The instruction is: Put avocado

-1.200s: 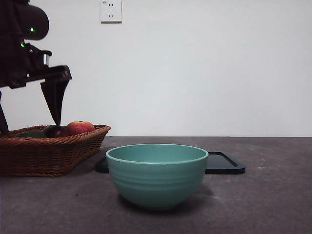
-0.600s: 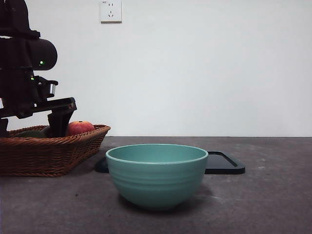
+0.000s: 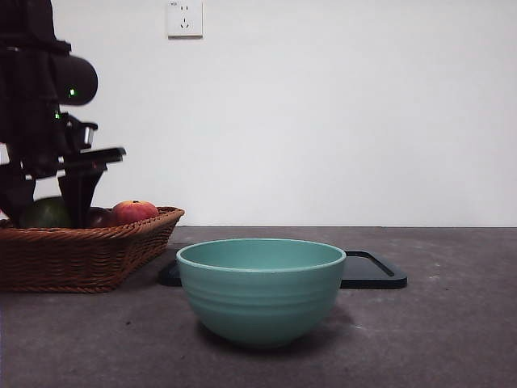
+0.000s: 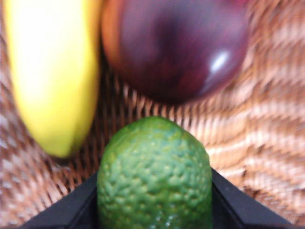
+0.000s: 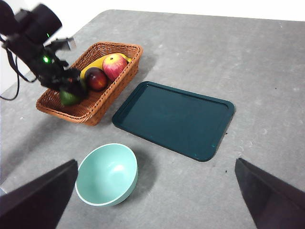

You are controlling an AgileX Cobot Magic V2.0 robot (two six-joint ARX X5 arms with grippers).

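The avocado (image 4: pixel 155 176), dark green with bumpy skin, sits between the two black jaws of my left gripper (image 4: pixel 155 202), which is shut on it. In the front view the avocado (image 3: pixel 47 212) shows partly above the rim of the wicker basket (image 3: pixel 89 250) at the far left, under the left gripper (image 3: pixel 50 198). The right wrist view shows the avocado (image 5: pixel 69 98) at the basket's near end. My right gripper (image 5: pixel 155 193) is open and empty, high above the table.
In the basket (image 5: pixel 121 71) lie a dark maroon fruit (image 4: pixel 176 47), a banana (image 4: pixel 52 71) and a red-orange fruit (image 3: pixel 135 211). A teal bowl (image 3: pixel 260 291) stands in front at the middle. A dark flat tray (image 3: pixel 371 271) lies behind it, to the right of the basket.
My left gripper came down into the basket, shut on the avocado and rose a little; the avocado now shows above the basket's rim.
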